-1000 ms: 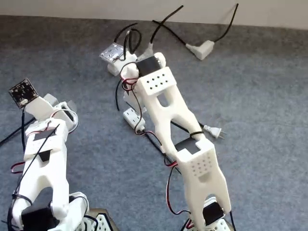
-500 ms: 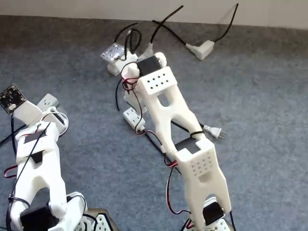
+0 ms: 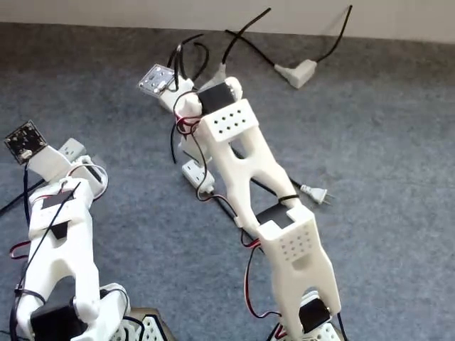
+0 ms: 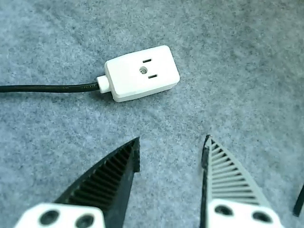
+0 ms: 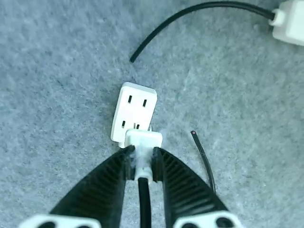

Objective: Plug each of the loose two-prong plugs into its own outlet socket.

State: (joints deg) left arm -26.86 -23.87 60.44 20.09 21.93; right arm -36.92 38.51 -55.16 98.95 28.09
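Right wrist view: right gripper [image 5: 142, 151] clamps the white plug [image 5: 143, 139] at the outlet strip's [image 5: 135, 107] slots. Its wrist has just shifted, probably seating prongs. Meanwhile the left gripper [image 4: 171, 139] gapes over the socket block [image 3: 71, 149], high view's left edge, untouched.

Right arm [image 3: 234, 156] with plug [image 5: 142, 140] slightly leftward

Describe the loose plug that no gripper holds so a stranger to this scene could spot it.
In the high view, find the right arm, the long white one up the middle of the grey carpet. Beside its elbow, away from the other arm, lies a small plug on a black cord. It alone shows two bare metal prongs, pointing away from the arm.
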